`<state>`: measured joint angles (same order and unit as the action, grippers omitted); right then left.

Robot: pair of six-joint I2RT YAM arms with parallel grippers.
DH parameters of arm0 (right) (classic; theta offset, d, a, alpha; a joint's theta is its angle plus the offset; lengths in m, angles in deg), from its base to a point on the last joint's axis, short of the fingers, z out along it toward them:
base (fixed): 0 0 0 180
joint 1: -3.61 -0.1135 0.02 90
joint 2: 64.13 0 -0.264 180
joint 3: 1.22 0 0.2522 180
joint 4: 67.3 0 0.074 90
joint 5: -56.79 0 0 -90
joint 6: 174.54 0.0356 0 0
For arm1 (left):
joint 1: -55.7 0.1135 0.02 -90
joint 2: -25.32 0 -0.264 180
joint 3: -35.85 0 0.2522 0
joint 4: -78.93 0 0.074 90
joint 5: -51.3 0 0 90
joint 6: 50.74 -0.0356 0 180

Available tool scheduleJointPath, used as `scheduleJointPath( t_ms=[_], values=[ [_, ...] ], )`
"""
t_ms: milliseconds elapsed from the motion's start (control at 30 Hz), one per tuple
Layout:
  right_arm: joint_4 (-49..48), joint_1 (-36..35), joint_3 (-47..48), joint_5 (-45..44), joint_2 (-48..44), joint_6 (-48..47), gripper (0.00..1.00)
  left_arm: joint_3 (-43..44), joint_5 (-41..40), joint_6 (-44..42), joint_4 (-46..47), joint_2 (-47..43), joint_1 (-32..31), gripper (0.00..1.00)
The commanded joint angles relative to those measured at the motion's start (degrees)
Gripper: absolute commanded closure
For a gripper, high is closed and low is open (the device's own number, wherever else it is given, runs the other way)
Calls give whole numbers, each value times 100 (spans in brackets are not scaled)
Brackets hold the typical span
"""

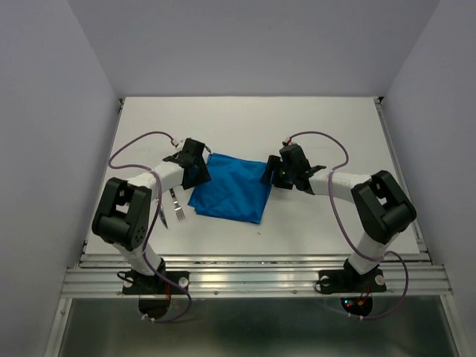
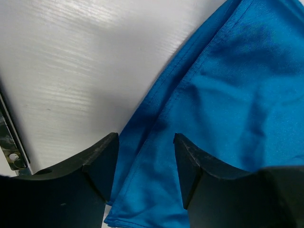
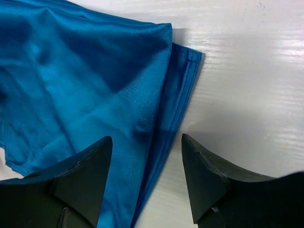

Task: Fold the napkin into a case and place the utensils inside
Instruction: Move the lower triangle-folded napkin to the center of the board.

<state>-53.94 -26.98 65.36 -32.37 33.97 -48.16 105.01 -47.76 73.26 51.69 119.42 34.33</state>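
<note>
The bright blue napkin [image 1: 230, 189] lies folded over in two layers on the white table, creased. My left gripper [image 1: 199, 172] is open at its left edge; in the left wrist view [image 2: 145, 142] the doubled hem [image 2: 142, 156] lies between the jaws. My right gripper [image 1: 271, 173] is open at its right edge; in the right wrist view [image 3: 147, 142] the layered edge [image 3: 166, 133] lies between the jaws. The fork [image 1: 177, 207] and the knife [image 1: 159, 216] lie on the table left of the napkin, under my left arm.
The white table [image 1: 335, 126] has raised side rails [image 1: 398, 163] and a metal front edge [image 1: 253, 260]. Grey walls stand on both sides and behind. A metal strip [image 2: 9, 142] shows at the left of the left wrist view.
</note>
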Motion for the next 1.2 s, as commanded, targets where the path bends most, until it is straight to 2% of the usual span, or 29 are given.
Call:
scheduleJointPath(
  t_ms=[0, 67, 200, 233, 300, 333, 400, 633, 700, 733, 800, 833, 900, 1000, 1067, 1167],
  values=[
    [-39, 79, 282, 232, 313, -149, 36, -344, 228, 151, 459, -270, 1, 38],
    [-47, 79, 299, 241, 419, -149, 40, -634, 510, 221, 705, -340, 1, 38],
    [-47, 202, 334, 206, 551, -228, 55, -1030, 853, 344, 951, -437, 1, 42],
    [-47, 202, 308, 215, 561, -298, 63, -1109, 879, 362, 987, -463, 1, 45],
    [-47, 378, 291, 241, 526, -420, 71, -1338, 1257, 449, 1127, -577, -52, 46],
    [-39, 430, 264, 293, 517, -473, 79, -1469, 1327, 493, 1154, -630, -69, 49],
    [-39, 571, 238, 346, 421, -675, 86, -1584, 1407, 555, 1172, -840, -183, 51],
    [23, 695, 413, 768, 376, -1378, 95, -1778, 1486, 766, 926, -1605, -553, 52],
    [260, 747, 519, 795, 429, -1545, 95, -1620, 1320, 696, 637, -1772, -570, 52],
    [312, 747, 571, 786, 429, -1546, 85, -1541, 1223, 661, 531, -1816, -571, 51],
    [330, 747, 581, 725, 376, -1555, 77, -1339, 872, 564, 276, -1878, -562, 51],
    [365, 747, 581, 690, 350, -1512, 54, -1278, 714, 503, 249, -1887, -570, 51],
    [444, 747, 589, 593, 245, -1380, 41, -1137, 564, 354, 214, -1782, -562, 51],
    [620, 747, 528, 426, -80, -1248, 38, -961, 370, 248, 187, -1562, -562, 51],
    [700, 747, 388, 425, -447, -1169, 38, -908, 361, 230, 205, -1413, -527, 57],
    [883, 502, 247, 77, -853, -1116, 38, -934, 492, 274, 187, -1272, -430, 74]
  ],
)
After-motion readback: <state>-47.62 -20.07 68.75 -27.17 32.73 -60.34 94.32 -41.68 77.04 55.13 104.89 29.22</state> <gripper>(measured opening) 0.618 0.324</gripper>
